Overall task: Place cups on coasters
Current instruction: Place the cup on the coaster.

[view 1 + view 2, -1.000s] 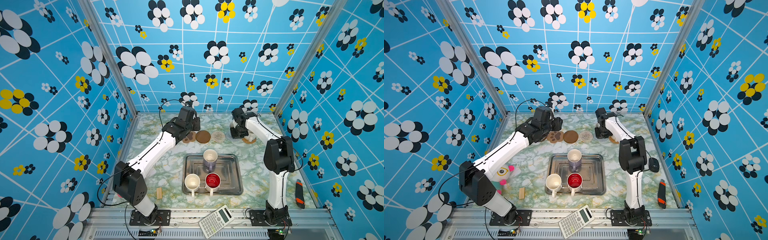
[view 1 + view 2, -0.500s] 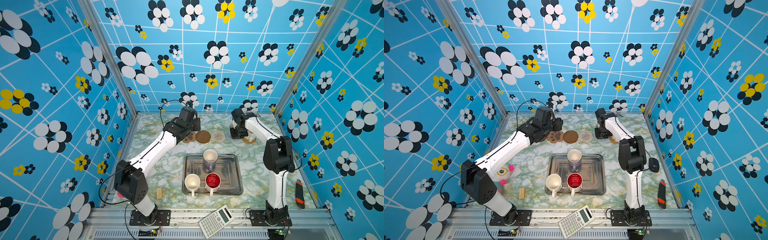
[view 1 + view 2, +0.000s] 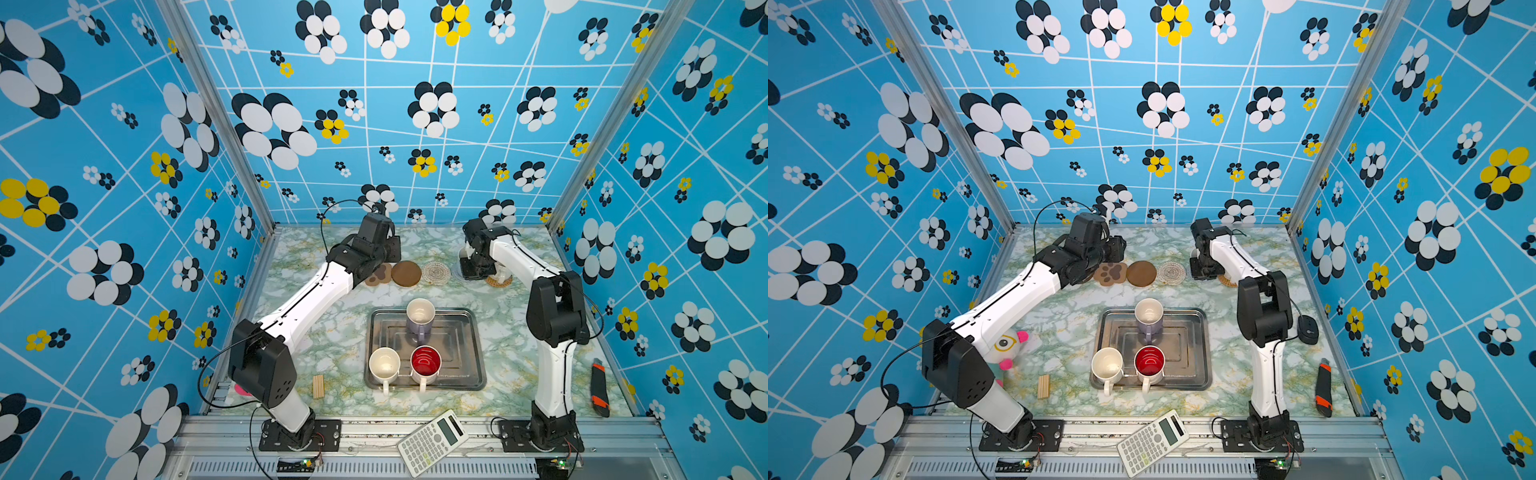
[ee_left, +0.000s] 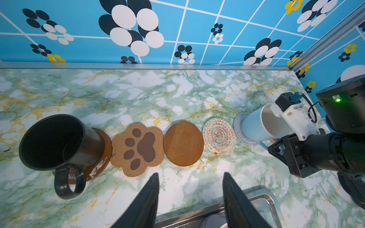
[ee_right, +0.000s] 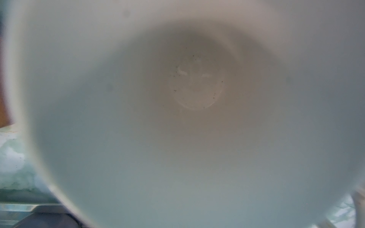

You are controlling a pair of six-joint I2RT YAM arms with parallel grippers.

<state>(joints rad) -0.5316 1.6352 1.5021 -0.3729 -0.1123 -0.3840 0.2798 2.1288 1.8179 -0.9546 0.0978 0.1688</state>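
Light blue cup [image 4: 254, 128] is clamped at its handle by the right gripper [image 4: 277, 115], with its base over the grey-blue crocheted coaster [image 4: 238, 126]; whether they touch cannot be told. The left gripper [image 4: 190, 197] hangs with jaws apart, holding nothing, near the brown disc coaster [image 4: 183, 143]. Flanking that disc are the paw-print coaster [image 4: 138, 149] and the cream crocheted coaster [image 4: 219, 136]. A black cup [image 4: 59, 142] stands on a second brown disc [image 4: 103, 152]. Three cups stand in the metal tray [image 3: 473, 345].

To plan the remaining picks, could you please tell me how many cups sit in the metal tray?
3: lavender cup at the tray's far edge; cream cup and red-inside cup at its near edge.
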